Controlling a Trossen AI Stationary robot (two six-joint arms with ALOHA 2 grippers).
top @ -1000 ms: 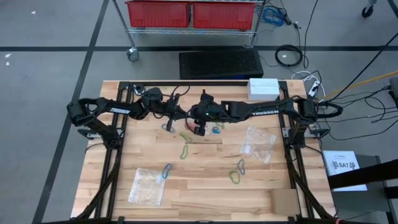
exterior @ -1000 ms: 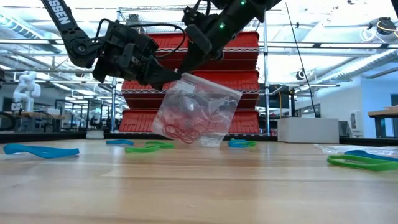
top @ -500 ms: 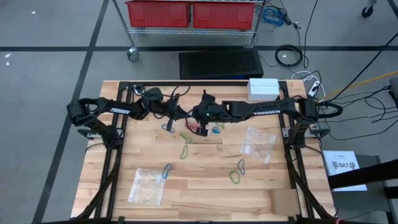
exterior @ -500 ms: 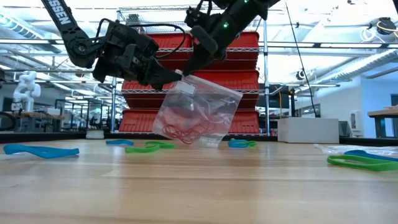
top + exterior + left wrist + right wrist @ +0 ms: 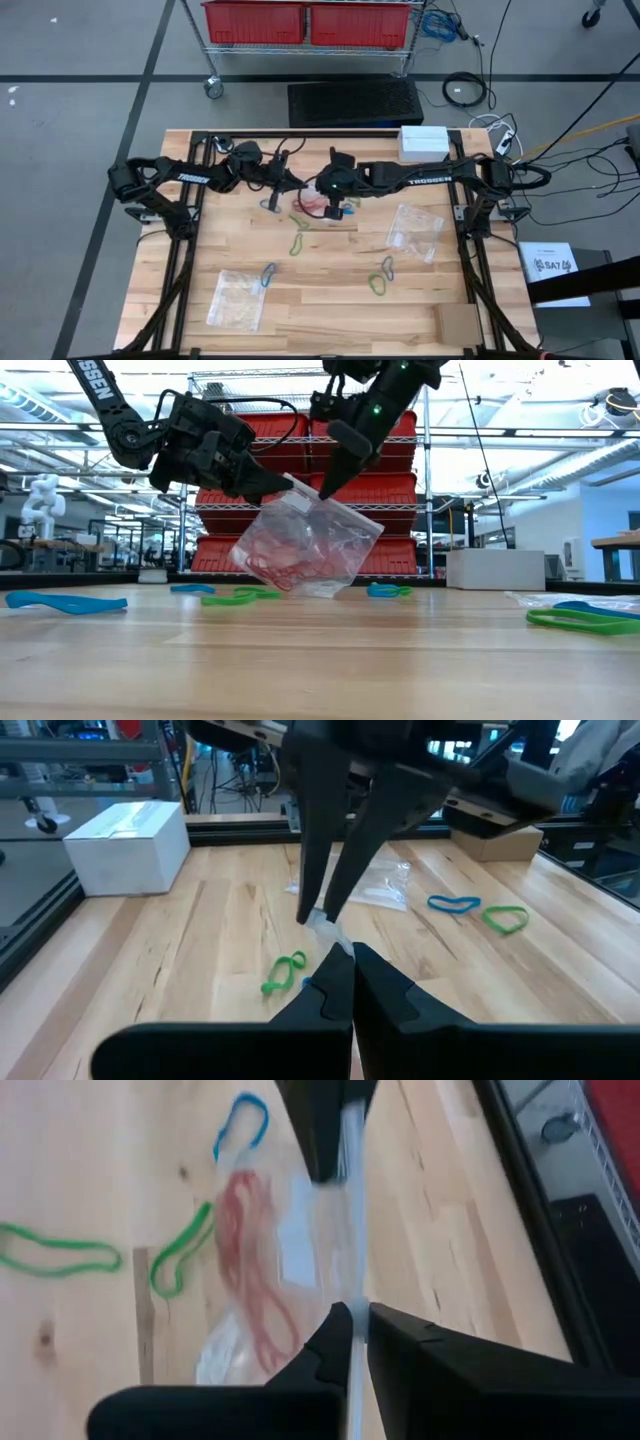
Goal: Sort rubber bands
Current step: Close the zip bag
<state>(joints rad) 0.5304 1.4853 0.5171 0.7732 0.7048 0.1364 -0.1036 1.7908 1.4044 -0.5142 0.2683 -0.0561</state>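
Note:
A clear plastic bag (image 5: 308, 543) with red rubber bands (image 5: 282, 571) inside hangs between both grippers above the table's middle far part. My left gripper (image 5: 291, 188) is shut on it, and my right gripper (image 5: 326, 196) is shut on it right beside. The right wrist view shows the bag (image 5: 300, 1250) and its red bands (image 5: 255, 1280) below the fingers. Loose green bands (image 5: 300, 222), a blue band (image 5: 268, 273) and a blue-green pair (image 5: 385, 266) lie flat on the wood. My left gripper (image 5: 350, 982) pinches the bag's top edge (image 5: 328, 928) at one corner between its two fingers, coming level from the table's left. The bag hangs tilted below it. My right gripper (image 5: 351, 1332) pinches the same top edge (image 5: 352, 1200) a little farther along, fingers slanting down from the right. The bag hangs below; whether its lower edge touches the table I cannot tell.
Two more clear bags lie flat, one at the right (image 5: 415, 230) and one near the left front (image 5: 235, 298). A white box (image 5: 423, 140) stands at the far right edge, a cardboard piece (image 5: 458, 322) at the near right corner. Black frame rails run along both sides.
My right gripper has moved a little toward the table's right, along the bag's top edge and away from my left gripper. The bag has swung and tilted, with its lower part and the red bands shifting toward the left arm's side, while the corner in the left gripper stayed put.

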